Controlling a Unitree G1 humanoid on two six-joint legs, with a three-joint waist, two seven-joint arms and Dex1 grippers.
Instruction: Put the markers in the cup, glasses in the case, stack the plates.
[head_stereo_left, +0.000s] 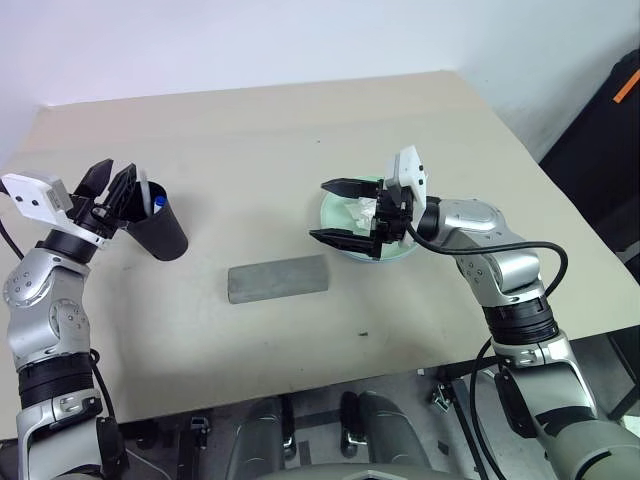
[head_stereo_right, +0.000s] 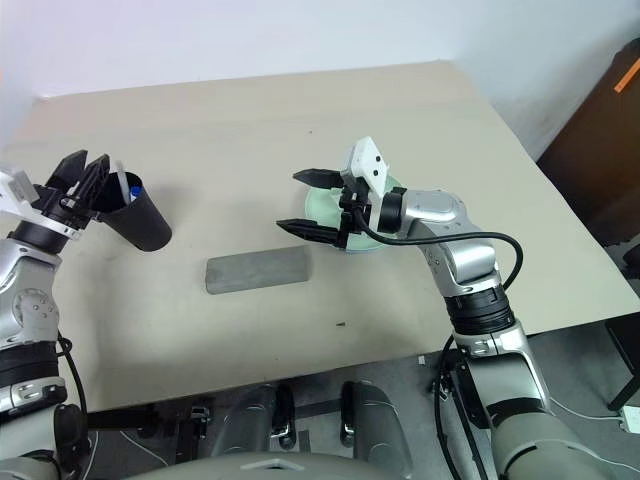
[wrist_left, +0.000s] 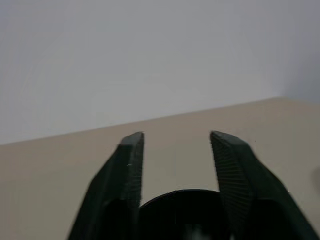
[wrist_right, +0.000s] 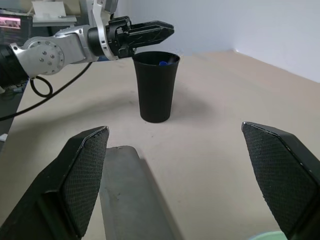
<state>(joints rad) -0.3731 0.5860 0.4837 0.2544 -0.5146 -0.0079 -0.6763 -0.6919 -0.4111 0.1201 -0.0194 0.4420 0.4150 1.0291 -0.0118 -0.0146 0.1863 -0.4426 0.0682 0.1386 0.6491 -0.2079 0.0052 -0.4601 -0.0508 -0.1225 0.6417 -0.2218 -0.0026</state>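
Observation:
The black cup (head_stereo_left: 160, 232) stands at the table's left with the markers in it: a white shaft (head_stereo_left: 145, 189) and a blue cap (head_stereo_left: 159, 203) stick out of its mouth. My left gripper (head_stereo_left: 118, 168) hovers open just above the cup's rim (wrist_left: 180, 197) and holds nothing. The grey case (head_stereo_left: 278, 278) lies shut in the middle. A mint green plate (head_stereo_left: 338, 212) sits right of centre, partly behind my right gripper (head_stereo_left: 318, 210). That gripper points left, wide open and holding nothing. The glasses are out of view.
A crumpled white tissue (head_stereo_left: 364, 210) lies on the plate. The beige table (head_stereo_left: 300, 130) reaches its front edge well below the case. A dark object with an orange patch (head_stereo_left: 620, 100) stands off the table at the far right.

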